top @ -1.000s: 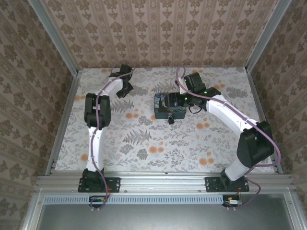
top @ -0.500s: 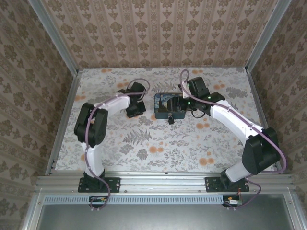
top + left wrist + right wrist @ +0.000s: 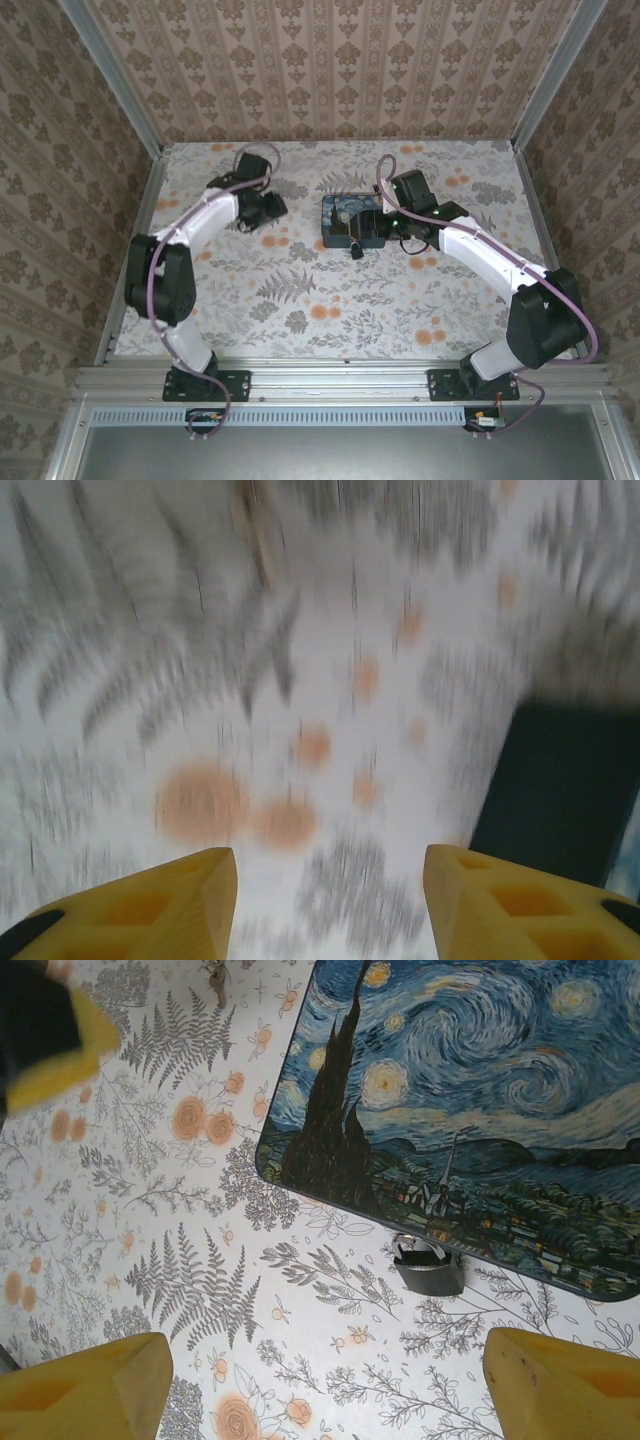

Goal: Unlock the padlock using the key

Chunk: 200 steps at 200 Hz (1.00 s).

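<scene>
Drawn back slightly from the blue box (image 3: 450,1090) and parted on nothing since a moment ago, left gripper (image 3: 325,880); hovering wide and empty, right gripper (image 3: 325,1380), over the padlock (image 3: 430,1266) at the box's near edge; seemingly barely begun, no key held, lock unopened.

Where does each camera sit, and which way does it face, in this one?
Top external: above and behind the arm bases, looking down on the table; both arms, left gripper and right gripper show.
Left wrist: on the left arm, facing down at the blurred table; its yellow fingers, apart, at the bottom.
Right wrist: facing down at the blue box and padlock; its yellow fingers in the bottom corners.
Shared: all three catch the blue box.
</scene>
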Available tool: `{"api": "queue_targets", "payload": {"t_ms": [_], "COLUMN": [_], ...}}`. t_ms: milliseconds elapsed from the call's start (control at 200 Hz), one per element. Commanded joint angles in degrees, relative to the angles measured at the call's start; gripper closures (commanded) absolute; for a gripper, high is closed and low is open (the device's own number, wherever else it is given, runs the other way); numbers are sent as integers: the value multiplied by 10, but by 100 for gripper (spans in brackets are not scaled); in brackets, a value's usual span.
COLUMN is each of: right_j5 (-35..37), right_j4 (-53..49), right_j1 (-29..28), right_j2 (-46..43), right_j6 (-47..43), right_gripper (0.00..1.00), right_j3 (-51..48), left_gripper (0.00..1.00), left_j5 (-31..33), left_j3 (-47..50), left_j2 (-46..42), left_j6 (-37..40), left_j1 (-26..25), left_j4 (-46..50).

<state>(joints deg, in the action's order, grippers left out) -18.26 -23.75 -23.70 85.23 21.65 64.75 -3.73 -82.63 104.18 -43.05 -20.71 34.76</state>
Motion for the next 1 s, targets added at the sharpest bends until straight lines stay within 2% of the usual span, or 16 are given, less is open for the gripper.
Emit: {"api": "queue_targets", "payload": {"t_ms": [0, 120, 220, 320, 585, 890, 995], "right_j5": [-14, -16, -21, -37, -43, -45, -45], "right_j4": [6, 4, 2, 1, -10, -11, -12], "right_j1": [-3, -3, -3, -3, -3, -2, -2], "right_j2": [3, 5, 2, -1, 10, 15, 15], "right_j6": [4, 1, 0, 0, -16, -22, -21], "right_gripper": [17, 17, 17, 17, 17, 17, 17], "right_j3": [14, 13, 6, 1, 10, 17, 18], "left_gripper": [48, 52, 56, 58, 61, 73, 82], "left_j5": [47, 63, 104, 156, 190, 161, 145], "left_j3": [-109, -227, -257, -274, -242, -224, -223], "left_j2": [88, 194, 241, 267, 269, 273, 283], "left_j6": [-77, -170, -244, -284, -295, -274, -268], "left_j1": [3, 9, 16, 19, 29, 42, 47], "left_j4": [-16, 16, 28, 53, 42, 15, 7]}}
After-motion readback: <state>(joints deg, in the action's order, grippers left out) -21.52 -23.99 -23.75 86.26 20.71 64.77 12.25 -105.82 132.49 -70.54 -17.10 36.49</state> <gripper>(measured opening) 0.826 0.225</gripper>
